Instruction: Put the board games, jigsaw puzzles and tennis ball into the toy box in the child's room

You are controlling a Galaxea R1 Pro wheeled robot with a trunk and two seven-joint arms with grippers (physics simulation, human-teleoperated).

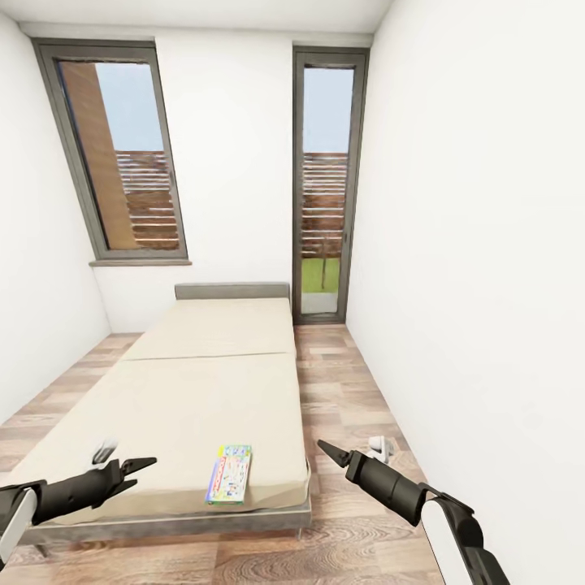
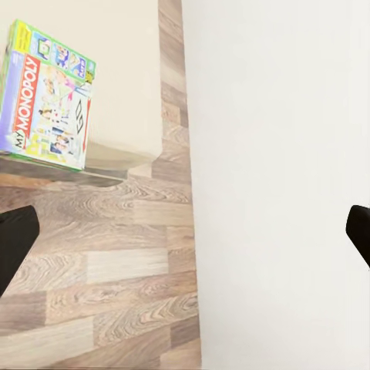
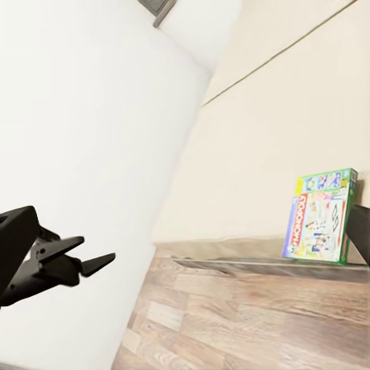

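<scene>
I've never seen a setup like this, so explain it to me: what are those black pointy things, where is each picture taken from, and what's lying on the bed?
These are simulator renders from a two-armed robot. The big picture looks down from its head at a bed in a narrow room. The black shapes are its left gripper and right gripper, both open and empty. The other pictures come from cameras near each gripper. One Monopoly board game lies flat near the bed's foot corner, also seen from the left wrist and right wrist. Nothing is held.

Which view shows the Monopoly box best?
The left wrist view: the Monopoly box is large there, its lid lettering readable, lying at the bed corner. The right wrist view shows it smaller, at the bed's edge. The head view shows it small, near the bed's foot, print unreadable.
</scene>
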